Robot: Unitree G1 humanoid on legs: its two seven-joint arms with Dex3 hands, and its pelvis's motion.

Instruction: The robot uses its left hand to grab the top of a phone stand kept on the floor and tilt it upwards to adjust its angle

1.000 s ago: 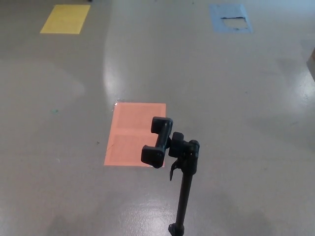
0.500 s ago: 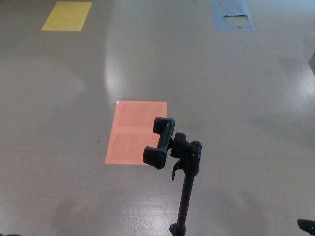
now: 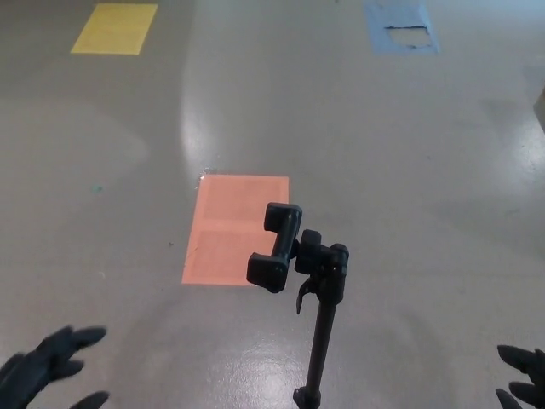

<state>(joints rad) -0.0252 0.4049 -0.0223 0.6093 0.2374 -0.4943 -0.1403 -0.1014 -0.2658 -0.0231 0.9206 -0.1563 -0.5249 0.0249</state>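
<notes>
Head view shows the phone stand [image 3: 317,315] upright on the grey floor [image 3: 409,170], its clamp head [image 3: 278,247] overlapping the pink sheet's [image 3: 226,226] right edge. From the left hand [image 3: 47,362], empty with fingers spread at the lower left corner, the clamp lies up and to the right, well apart. Only the fingertips of the right hand [image 3: 521,375] show; its state cannot be told.

The left hand [image 3: 47,362] is matte black all over, with thick, rounded, slightly blurred fingers. Of the right hand [image 3: 522,377] only black fingertips of the same blunt shape show. No cables, screws or markings can be made out on either.
</notes>
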